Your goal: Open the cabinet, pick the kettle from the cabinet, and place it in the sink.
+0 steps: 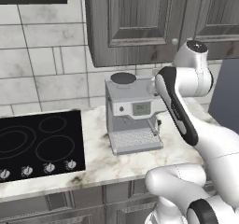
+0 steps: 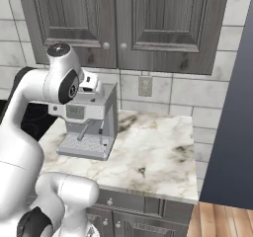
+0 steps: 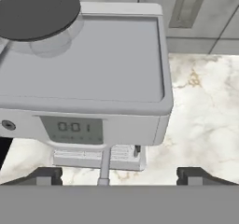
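In the hand view the gripper (image 3: pixel 119 175) looks down from above: its two dark fingertips (image 3: pixel 45 175) stand well apart at the bottom edge, at 7 and 5 o'clock, with nothing between them but open air over the counter. Just beyond them, filling the frame from 9 to 1 o'clock, sits the silver coffee machine (image 3: pixel 88 73) — flat top, dark round lid at 11 o'clock, a small display on its front reading digits, and a drip tray under a thin spout. The marble counter (image 3: pixel 205 111) spreads out at 3 o'clock, and a wall outlet (image 3: pixel 186 6) shows on the tiles at 1 o'clock.

From the left base view, the white arm (image 1: pixel 184 111) bends up from 5 o'clock and crosses in front of the coffee machine's right side. A black stovetop (image 1: pixel 39 143) with four knobs lies on the counter at 8 o'clock, well apart from the machine.

Farthest back and highest is the cabinet (image 2: pixel 123 21) — dark grey wood-grain, both raised-panel doors closed, two small round knobs (image 2: pixel 105 46) side by side at the centre seam, at 12 o'clock in the right base view. Its lower edge hangs above the coffee machine. With the doors shut, I cannot tell what is inside it. A dark panel runs down the 3 o'clock edge of that view.
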{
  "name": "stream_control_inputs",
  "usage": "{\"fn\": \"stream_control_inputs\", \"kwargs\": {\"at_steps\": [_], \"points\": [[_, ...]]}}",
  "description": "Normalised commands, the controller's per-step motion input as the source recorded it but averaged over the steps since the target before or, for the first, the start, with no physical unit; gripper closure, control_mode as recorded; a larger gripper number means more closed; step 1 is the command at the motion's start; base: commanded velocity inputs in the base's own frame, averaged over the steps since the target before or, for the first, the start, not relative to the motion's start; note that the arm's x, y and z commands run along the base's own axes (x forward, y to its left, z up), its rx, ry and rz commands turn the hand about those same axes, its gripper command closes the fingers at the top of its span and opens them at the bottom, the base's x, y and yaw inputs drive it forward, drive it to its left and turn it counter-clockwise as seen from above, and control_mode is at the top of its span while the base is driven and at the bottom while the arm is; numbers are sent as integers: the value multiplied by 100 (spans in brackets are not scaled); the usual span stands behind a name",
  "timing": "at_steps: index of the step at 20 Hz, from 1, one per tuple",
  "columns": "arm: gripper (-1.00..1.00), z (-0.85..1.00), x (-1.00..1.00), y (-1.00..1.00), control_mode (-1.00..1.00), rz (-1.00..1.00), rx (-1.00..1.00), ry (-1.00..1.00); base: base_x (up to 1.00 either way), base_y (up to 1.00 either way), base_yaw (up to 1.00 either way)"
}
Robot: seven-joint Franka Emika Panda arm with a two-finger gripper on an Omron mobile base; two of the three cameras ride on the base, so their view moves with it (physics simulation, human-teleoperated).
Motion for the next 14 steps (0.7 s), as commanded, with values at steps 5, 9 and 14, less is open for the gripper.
{"fn": "stream_control_inputs", "kwargs": {"at_steps": [5,9,14], "points": [[-100,20,-11,-4,-100,-1,0,-24,0,0,0],[-100,30,0,-12,-100,0,0,-16,0,0,0],[-100,32,0,-23,-100,0,-1,-7,0,0,0]]}}
